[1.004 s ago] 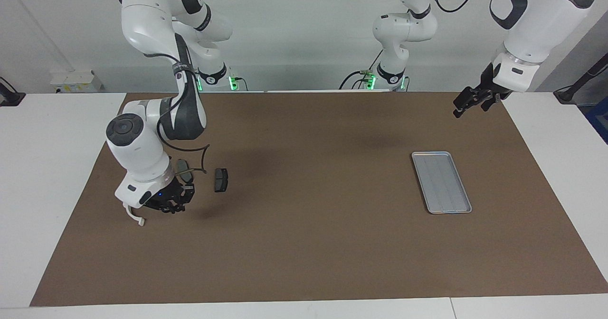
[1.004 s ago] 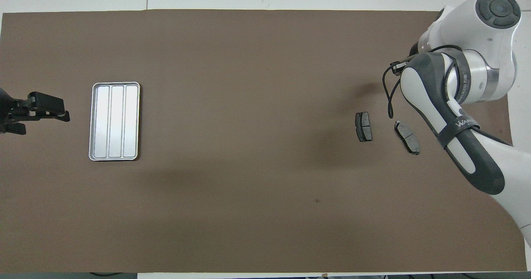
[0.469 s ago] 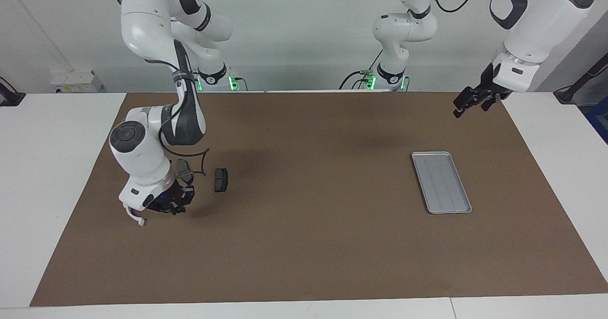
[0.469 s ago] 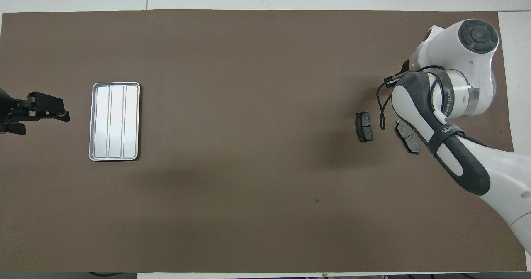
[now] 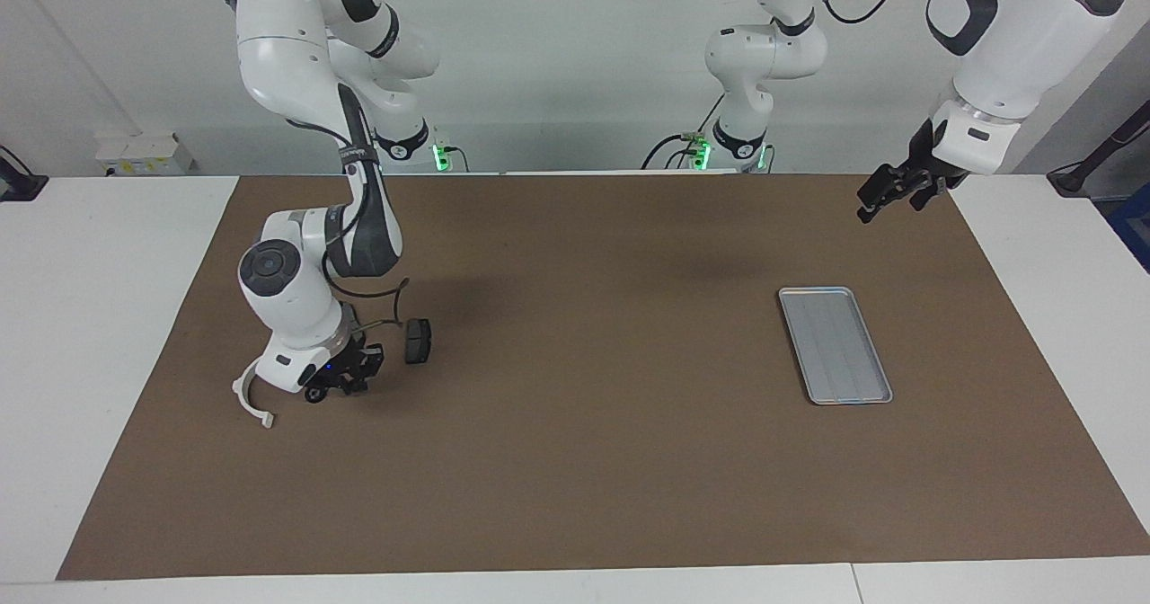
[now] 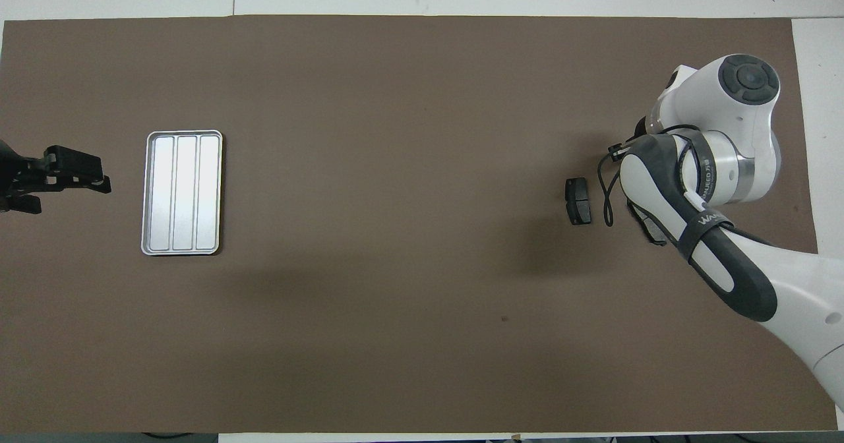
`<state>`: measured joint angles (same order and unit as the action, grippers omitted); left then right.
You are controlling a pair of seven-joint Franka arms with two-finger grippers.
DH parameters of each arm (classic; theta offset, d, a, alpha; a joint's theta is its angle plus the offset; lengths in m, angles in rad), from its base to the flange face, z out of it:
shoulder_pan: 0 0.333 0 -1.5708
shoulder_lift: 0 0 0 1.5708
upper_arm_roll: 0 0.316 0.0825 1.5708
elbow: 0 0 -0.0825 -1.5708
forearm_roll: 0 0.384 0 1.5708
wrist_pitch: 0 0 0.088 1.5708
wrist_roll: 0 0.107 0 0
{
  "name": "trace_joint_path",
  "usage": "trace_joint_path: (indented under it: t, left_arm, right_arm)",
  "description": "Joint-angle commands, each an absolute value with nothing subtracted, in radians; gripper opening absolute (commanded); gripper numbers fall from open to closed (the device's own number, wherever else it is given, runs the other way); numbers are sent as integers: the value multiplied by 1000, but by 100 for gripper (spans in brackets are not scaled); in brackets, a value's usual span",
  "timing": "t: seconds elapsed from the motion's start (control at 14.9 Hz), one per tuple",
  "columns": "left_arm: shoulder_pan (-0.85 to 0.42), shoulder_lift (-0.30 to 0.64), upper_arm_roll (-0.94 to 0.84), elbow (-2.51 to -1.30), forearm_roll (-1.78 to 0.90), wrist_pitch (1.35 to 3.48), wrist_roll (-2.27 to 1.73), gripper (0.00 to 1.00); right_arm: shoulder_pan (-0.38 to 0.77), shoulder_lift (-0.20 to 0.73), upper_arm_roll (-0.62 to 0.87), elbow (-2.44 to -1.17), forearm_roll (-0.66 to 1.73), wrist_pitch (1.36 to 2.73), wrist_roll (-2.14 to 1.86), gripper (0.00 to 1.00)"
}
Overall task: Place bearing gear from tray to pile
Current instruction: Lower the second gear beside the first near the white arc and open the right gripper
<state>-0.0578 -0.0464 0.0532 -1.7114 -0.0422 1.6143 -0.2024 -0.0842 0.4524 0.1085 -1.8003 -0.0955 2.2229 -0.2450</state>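
Brown matting covers your surface (image 5: 575, 460). Your right end effector (image 5: 340, 381) hangs low, elbow bent, over the pile (image 5: 417, 341) beside the white bracket (image 5: 250, 401); its grip can't be read. Your left end effector (image 5: 889, 192) waits raised, fingers wide open, near the tray (image 5: 835, 344), where no gear shows.

A white table (image 5: 108, 334) carries a large brown rectangular mat (image 5: 593, 460) that fills most of both views. On the mat, at the middle right of the facing view and middle left of the overhead view, lies a flat silver-grey ribbed metal tray (image 5: 835, 344) (image 6: 182, 192). At the middle left of the facing view lie a dark grey brake pad (image 5: 417, 341) (image 6: 578, 200) and a white half-ring bracket (image 5: 249, 400). A second dark pad (image 6: 648, 227) shows partly under the arm in the overhead view.
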Motion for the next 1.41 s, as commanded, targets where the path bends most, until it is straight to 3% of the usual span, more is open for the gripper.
trace_joint_path:
  t: [0.0, 0.8, 0.87, 1.0, 1.14, 1.34]
  left_arm:
    - [-54, -63, 49, -1723, -38, 1611, -198, 100]
    - [-54, -63, 49, -1723, -38, 1611, -198, 100]
    - [-52, -63, 49, -1723, -38, 1611, -198, 100]
    - [-54, -63, 49, -1723, -38, 1611, -198, 100]
    - [-54, -63, 49, -1721, -38, 1611, -198, 100]
    - [-54, -63, 49, -1723, -38, 1611, -198, 100]
  right_arm:
    - [-110, 413, 120, -1859, -71, 2247, -290, 0]
    - [-72, 422, 120, -1873, -71, 2303, -215, 0]
    - [-71, 422, 120, -1873, -71, 2304, -213, 4]
    - [-60, 422, 120, -1870, -71, 2303, -195, 77]
    - [-58, 422, 120, -1861, -71, 2303, -180, 97]
    - [-48, 416, 120, -1827, -71, 2283, -169, 99]
